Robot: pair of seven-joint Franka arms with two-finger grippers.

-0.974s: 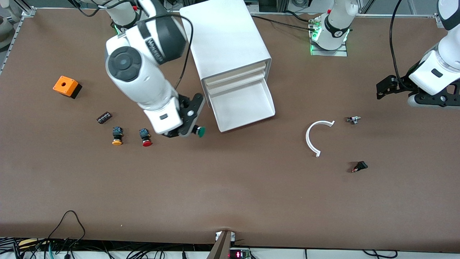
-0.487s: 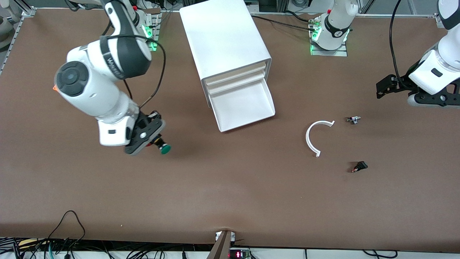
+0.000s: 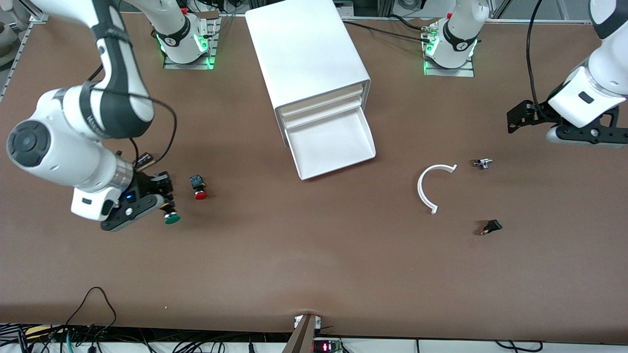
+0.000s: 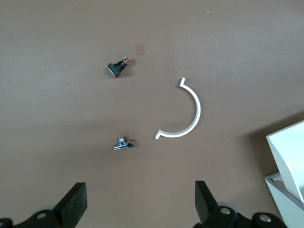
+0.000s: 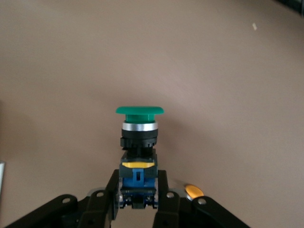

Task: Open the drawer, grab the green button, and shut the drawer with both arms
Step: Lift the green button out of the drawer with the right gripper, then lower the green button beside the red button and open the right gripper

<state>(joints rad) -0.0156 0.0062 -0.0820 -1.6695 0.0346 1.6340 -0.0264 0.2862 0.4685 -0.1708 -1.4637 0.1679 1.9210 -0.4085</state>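
My right gripper [image 3: 164, 210] is shut on the green-capped button [image 3: 171, 218] by its black-and-blue body and holds it over the table beside the red-capped button [image 3: 198, 188], toward the right arm's end. In the right wrist view the button [image 5: 139, 123] sticks out from my right gripper [image 5: 137, 190], cap forward. The lowest drawer [image 3: 365, 139] of the white cabinet [image 3: 306, 54] stands pulled out, and its tray looks empty. My left gripper [image 3: 515, 120] hangs open and empty over the left arm's end of the table; the left wrist view shows its fingers [image 4: 76, 202] wide apart.
A yellow button cap [image 5: 194, 191] shows beside my right gripper. A small dark part [image 3: 143, 160] lies by the right arm. A white arc [image 3: 431, 186], a chrome piece [image 3: 482, 163] and a black-red piece [image 3: 490, 227] lie toward the left arm's end.
My right gripper carried the green button away from the open drawer, past the red button, toward the right arm's end of the table. The left arm shifted only slightly.
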